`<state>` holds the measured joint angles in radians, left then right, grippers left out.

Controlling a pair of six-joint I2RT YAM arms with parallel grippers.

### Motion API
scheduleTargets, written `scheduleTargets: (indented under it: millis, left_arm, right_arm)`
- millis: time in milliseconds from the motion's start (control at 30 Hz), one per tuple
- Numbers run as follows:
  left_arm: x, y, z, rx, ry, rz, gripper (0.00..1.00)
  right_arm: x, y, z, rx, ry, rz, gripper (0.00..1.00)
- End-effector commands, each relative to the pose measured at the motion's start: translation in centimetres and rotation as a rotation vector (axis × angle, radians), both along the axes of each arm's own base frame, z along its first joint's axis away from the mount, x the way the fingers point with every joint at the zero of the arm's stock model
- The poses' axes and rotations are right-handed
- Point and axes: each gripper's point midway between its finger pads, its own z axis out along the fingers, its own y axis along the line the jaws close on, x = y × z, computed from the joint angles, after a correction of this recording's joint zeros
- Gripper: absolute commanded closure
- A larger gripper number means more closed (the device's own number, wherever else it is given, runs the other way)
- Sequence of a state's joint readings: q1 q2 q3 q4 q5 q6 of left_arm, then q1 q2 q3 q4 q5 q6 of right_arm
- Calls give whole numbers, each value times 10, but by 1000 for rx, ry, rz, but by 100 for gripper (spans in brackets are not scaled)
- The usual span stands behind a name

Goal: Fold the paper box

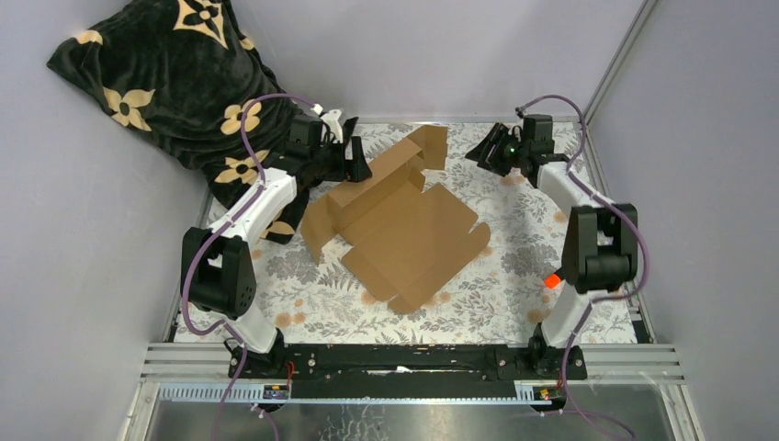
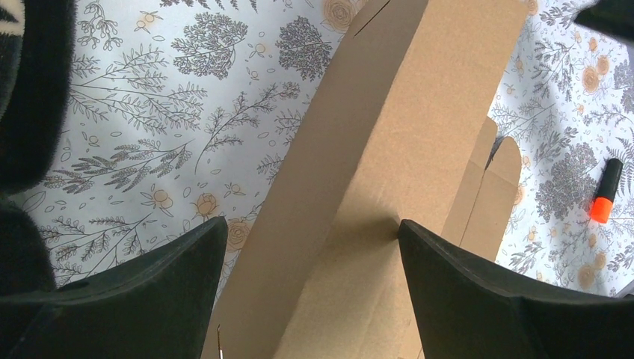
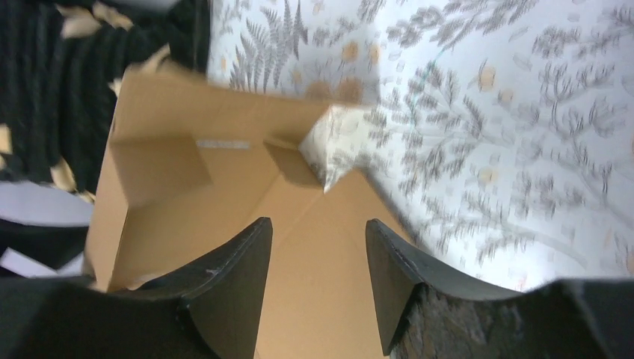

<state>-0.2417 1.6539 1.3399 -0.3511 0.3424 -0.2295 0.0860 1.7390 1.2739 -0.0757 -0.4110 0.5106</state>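
Cardboard box point(image 1: 404, 230), a plain brown corrugated die-cut sheet, lies half-folded mid-table on the floral cloth point(image 1: 514, 294). I see my left gripper point(image 1: 356, 163) spread wide astride its far flap, and my right gripper point(image 1: 478, 152) parted and empty.

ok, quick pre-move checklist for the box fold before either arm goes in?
1. Left gripper open: ok.
2. Right gripper open, holding nothing: ok.
3. Paper box folded up: not ok, most flaps lie spread out.
4. Left fingers touching the panel between them: cannot tell.
5. Marker clear of the box: ok.
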Motion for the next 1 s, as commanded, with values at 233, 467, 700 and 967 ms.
scheduleTargets:
  millis: [233, 467, 700, 967]
  left_arm:
    - [-16, 1, -27, 38, 73, -28, 10]
    - [-20, -1, -31, 33, 88, -41, 10]
    - [-13, -3, -33, 34, 98, -46, 10]
    - [-8, -1, -31, 48, 88, -41, 10]
  right_arm:
    - [134, -5, -25, 435, -3, -4, 44]
    - [165, 9, -38, 495, -1, 40, 45]
    - [165, 53, -36, 510, -5, 160, 45]
    - [137, 94, -30, 510, -1, 289, 46]
